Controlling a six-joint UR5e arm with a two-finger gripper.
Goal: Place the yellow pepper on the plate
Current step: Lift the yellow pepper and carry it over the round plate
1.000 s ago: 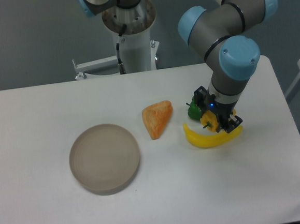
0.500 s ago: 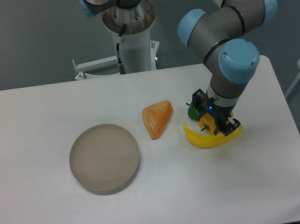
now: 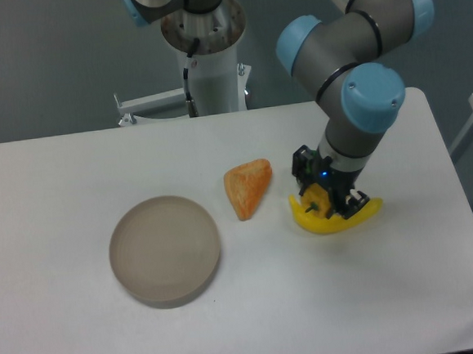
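A single fixed camera looks down from high in front of the white worktop, facing the arm's base column at the far edge (nearly the whole top fits in view, its left edge cropped), at a moderate distance.

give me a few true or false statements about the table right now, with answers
1. The plate has nothing on it. True.
2. The yellow pepper is held in the pincer. True, as far as the view shows: it sits between the fingers, above the banana.
3. The orange wedge-shaped food lies on the plate. False: it lies on the table, to the right of the plate.
4. The banana is to the left of the plate. False: it is far to the right, under the pincer.
5. The pincer hangs over the plate. False: it is over the banana, well to the right of the plate.
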